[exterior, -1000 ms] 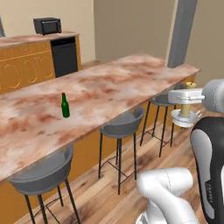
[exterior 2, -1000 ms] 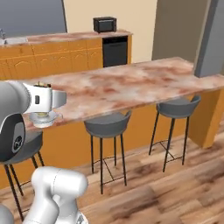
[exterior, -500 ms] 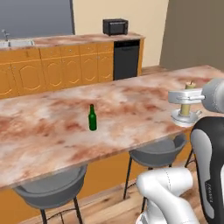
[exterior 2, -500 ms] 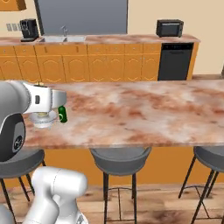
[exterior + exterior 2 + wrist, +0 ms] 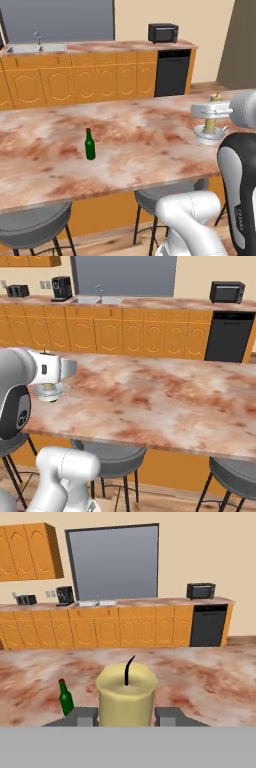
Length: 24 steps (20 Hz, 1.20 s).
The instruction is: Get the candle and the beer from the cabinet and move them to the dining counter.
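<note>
Pale cream-yellow wax with a dark curved wick: the candle stands upright between the two dark fingers, which are drawn in against its sides and have hold of it. In the left base view the candle shows as a thin pale stick at about 3 o'clock of the frame, held above the near edge of the dining worktop; in the right base view a little of it shows at about 9 o'clock, just under the white hand.

The beer stands upright on the marbled worktop, well apart from the candle, at about 9 o'clock from it in the left base view. In the hand view the beer sits at 9 o'clock of the candle, its red cap up.

Grey round stools are tucked under the near edge of the worktop. Beyond it runs a row of low orange cupboards with a steel sink, a black dishwasher at their right end and a black microwave on the top above it. A coffee machine stands left of the sink.
</note>
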### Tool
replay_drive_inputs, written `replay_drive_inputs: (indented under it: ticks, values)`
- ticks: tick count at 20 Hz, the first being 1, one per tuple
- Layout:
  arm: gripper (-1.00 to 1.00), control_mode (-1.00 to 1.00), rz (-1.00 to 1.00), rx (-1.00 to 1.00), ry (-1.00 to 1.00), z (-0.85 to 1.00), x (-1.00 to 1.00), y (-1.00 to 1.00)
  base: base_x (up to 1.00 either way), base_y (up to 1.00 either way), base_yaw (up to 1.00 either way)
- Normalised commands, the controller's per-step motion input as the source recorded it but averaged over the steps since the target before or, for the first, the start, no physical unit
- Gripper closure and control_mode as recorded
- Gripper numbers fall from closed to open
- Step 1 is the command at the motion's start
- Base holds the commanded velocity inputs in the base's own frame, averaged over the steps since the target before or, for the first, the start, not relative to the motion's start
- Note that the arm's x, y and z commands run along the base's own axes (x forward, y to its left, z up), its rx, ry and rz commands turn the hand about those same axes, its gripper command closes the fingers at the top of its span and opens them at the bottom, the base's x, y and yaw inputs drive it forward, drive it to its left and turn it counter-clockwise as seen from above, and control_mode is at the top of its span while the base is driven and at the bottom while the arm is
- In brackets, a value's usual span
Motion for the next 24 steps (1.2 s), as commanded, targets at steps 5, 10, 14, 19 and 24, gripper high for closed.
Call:
replay_drive_inputs:
  ticks: [5, 10, 14, 19, 24]
  values:
    - [1.0, 1.0, 0.0, 0.0, 0.0, 0.0, 0.0, 0.0, 0.02, -0.79, 0.03]
    - [1.0, 1.0, 0.0, 0.0, 0.0, 0.0, 0.0, 0.0, 0.09, -0.78, 0.01]
    - [1.0, 1.0, 0.0, 0.0, 0.0, 0.0, 0.0, 0.0, 0.15, -0.63, 0.0]
    - [1.0, 1.0, 0.0, 0.0, 0.0, 0.0, 0.0, 0.0, 0.29, -0.29, 0.0]
    - [1.0, 1.0, 0.0, 0.0, 0.0, 0.0, 0.0, 0.0, 0.46, -0.2, 0.0]
